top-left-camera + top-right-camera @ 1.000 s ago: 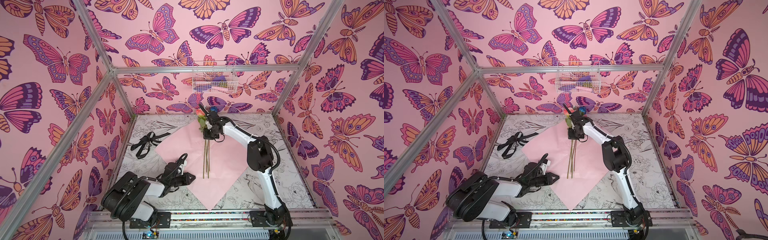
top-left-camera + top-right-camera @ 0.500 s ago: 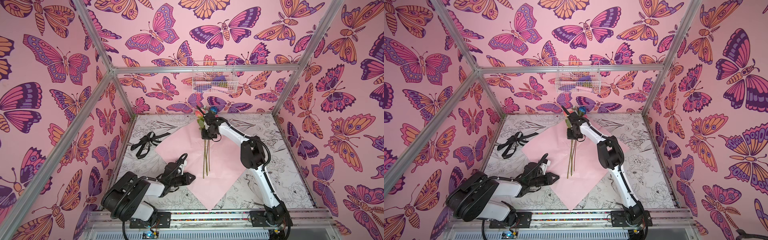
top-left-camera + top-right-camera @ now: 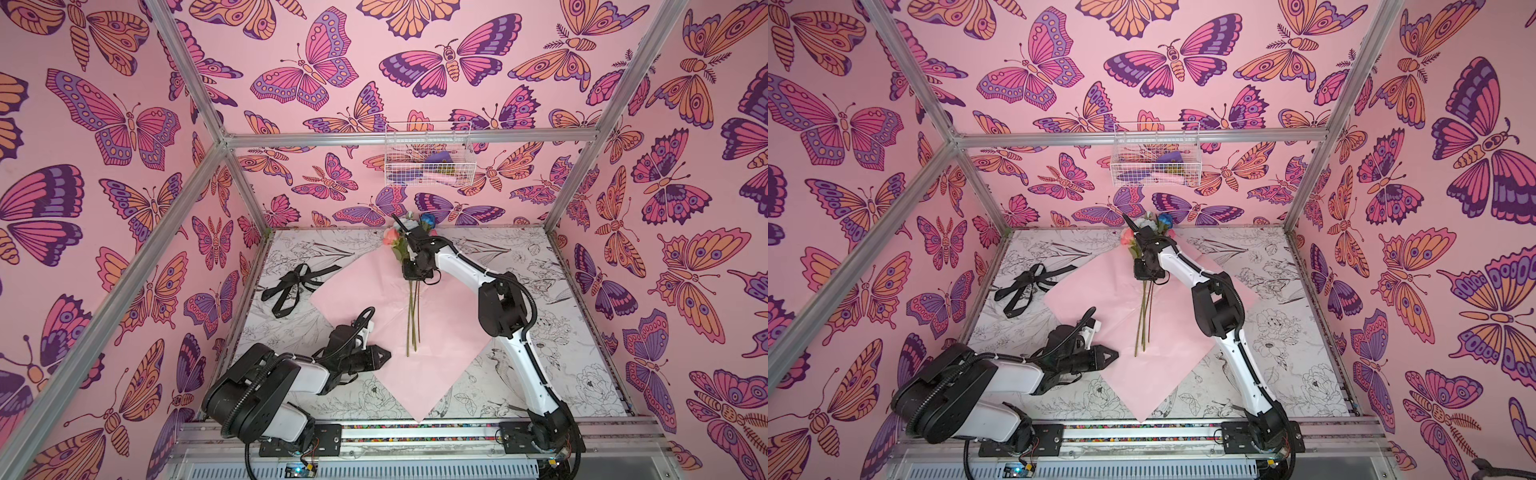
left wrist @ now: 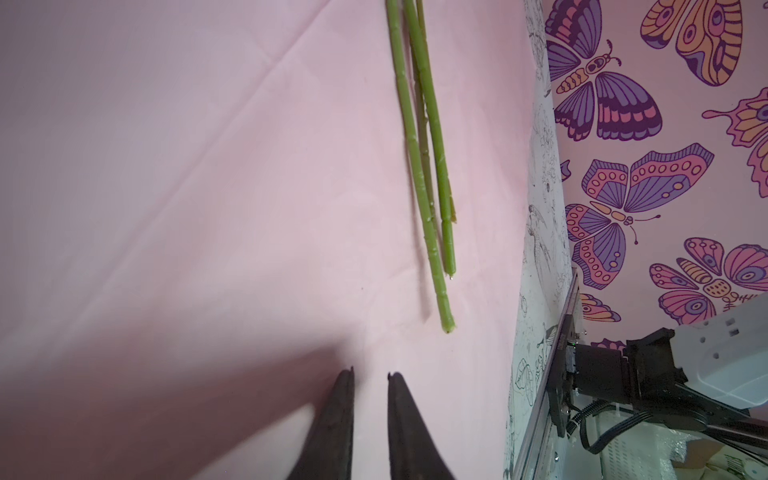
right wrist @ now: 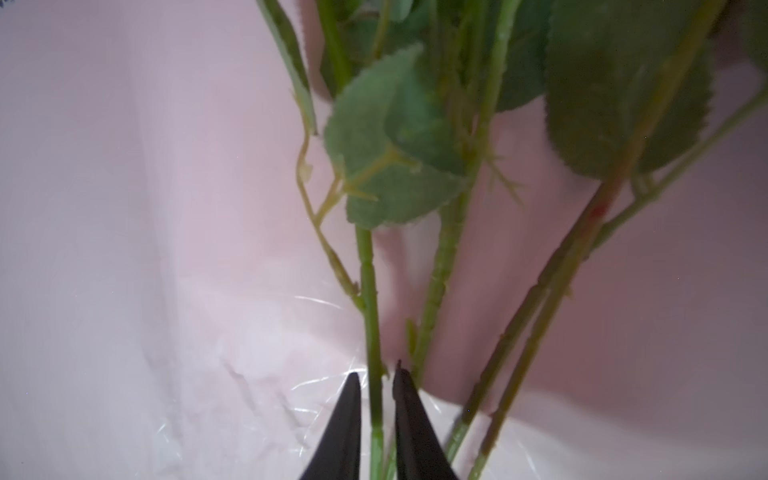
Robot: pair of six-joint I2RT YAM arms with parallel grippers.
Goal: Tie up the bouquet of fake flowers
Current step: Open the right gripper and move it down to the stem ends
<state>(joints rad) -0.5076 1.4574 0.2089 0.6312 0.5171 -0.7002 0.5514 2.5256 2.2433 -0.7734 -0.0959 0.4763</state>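
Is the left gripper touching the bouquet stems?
Apart. In the left wrist view, bare pink paper separates the left gripper from the nearest stem end of the bouquet.

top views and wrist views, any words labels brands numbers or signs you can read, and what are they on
No readable text in any view.
butterfly wallpaper: pictures only, no words.
floor mat: line drawings of flowers, no lettering.
pink paper: plain, unprinted.
wire basket: what lies in it is too small to show any label.

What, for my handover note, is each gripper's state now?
Left gripper: slightly open, empty.
Right gripper: slightly open around one thin green bouquet stem, not pinching it.
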